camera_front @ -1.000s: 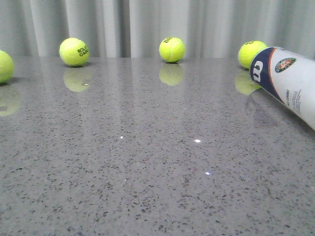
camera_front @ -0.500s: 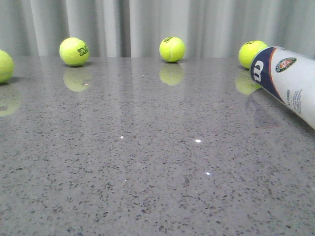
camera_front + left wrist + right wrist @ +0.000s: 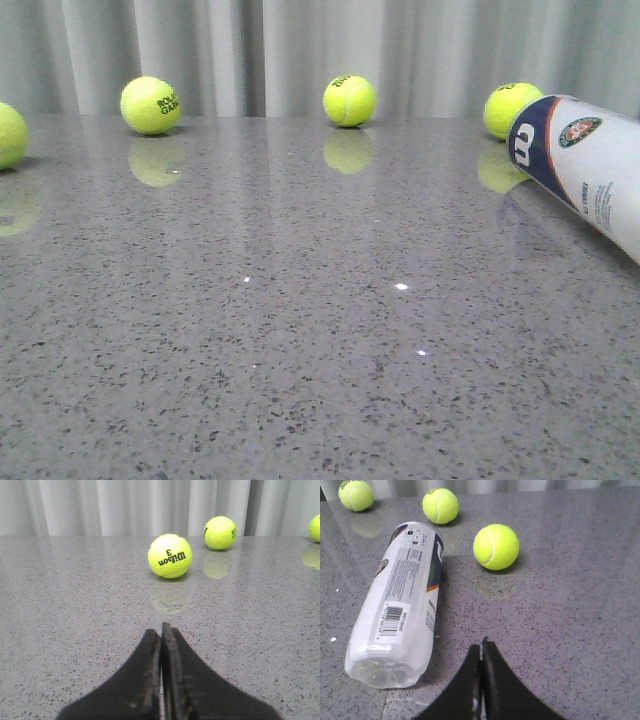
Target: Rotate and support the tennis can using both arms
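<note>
Though cut off in front, tennis can (image 3: pixel 395 610) whole beside pressed-together right hand (image 3: pixel 481 647); left hand (image 3: pixel 161 632) likewise.

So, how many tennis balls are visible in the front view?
4. One is at the table's far left edge, one at the back left, one at the back centre, and one just behind the tennis can. More may lie outside this view.

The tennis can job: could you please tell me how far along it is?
Nothing looks done: the tennis can lies on its side on the table, untouched. Nothing is in hand; the left gripper and right gripper are shut and empty, clear of it. Gripping, rotating and supporting all remain.
</note>
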